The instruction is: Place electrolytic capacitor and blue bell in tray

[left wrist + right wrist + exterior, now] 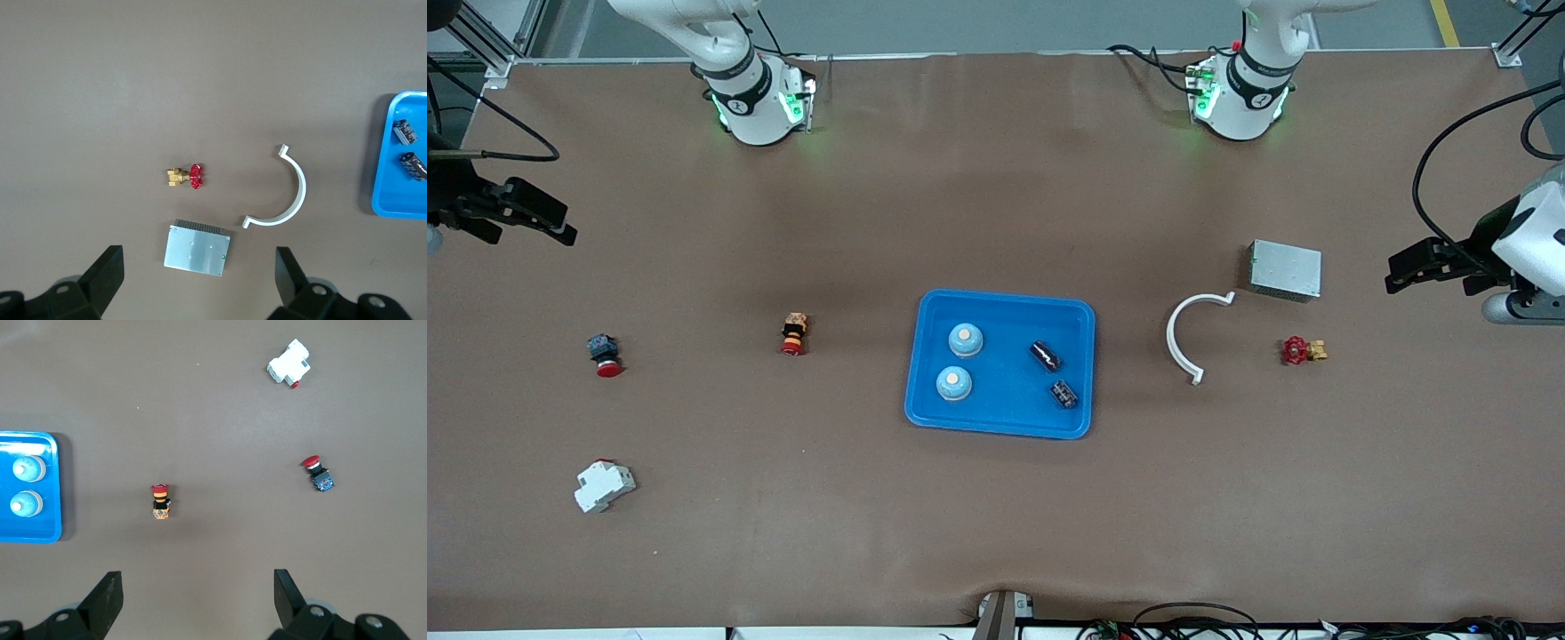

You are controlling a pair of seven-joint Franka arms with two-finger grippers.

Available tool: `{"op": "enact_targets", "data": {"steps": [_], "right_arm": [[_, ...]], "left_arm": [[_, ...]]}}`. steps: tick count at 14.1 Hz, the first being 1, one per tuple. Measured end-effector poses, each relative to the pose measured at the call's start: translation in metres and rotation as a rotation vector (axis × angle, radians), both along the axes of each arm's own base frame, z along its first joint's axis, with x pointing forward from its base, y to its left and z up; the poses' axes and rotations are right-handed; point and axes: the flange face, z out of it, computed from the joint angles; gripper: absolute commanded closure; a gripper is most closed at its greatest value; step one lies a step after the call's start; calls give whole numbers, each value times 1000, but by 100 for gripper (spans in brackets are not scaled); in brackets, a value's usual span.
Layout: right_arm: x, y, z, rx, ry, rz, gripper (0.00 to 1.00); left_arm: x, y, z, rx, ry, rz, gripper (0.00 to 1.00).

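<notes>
The bright-blue tray (1005, 400) lies mid-table. In it sit two blue bells (965, 339) (953, 383) on the side toward the right arm's end. Two dark electrolytic capacitors (1046, 355) (1064, 394) lie on its side toward the left arm's end. The left wrist view shows the tray's edge (393, 193) with both capacitors (405, 131). The right wrist view shows its edge (50, 487) with both bells (28, 469). My left gripper (1392, 274) (199, 267) hangs open and empty over its end of the table. My right gripper (569, 227) (198, 587) hangs open and empty over the right arm's end.
Toward the left arm's end lie a white curved bracket (1187, 333), a metal box (1285, 269) and a red-handled brass valve (1301, 350). Toward the right arm's end are a yellow-and-red button (793, 334), a red push button (605, 354) and a white breaker (604, 485).
</notes>
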Motion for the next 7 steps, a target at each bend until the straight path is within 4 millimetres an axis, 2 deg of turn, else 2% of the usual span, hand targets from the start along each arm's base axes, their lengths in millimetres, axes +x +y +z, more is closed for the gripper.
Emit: {"op": "enact_targets", "data": {"steps": [7], "right_arm": [[1, 0, 1, 0, -11, 0, 0]], "left_arm": [[0, 5, 0, 3, -1, 9, 0]]}}
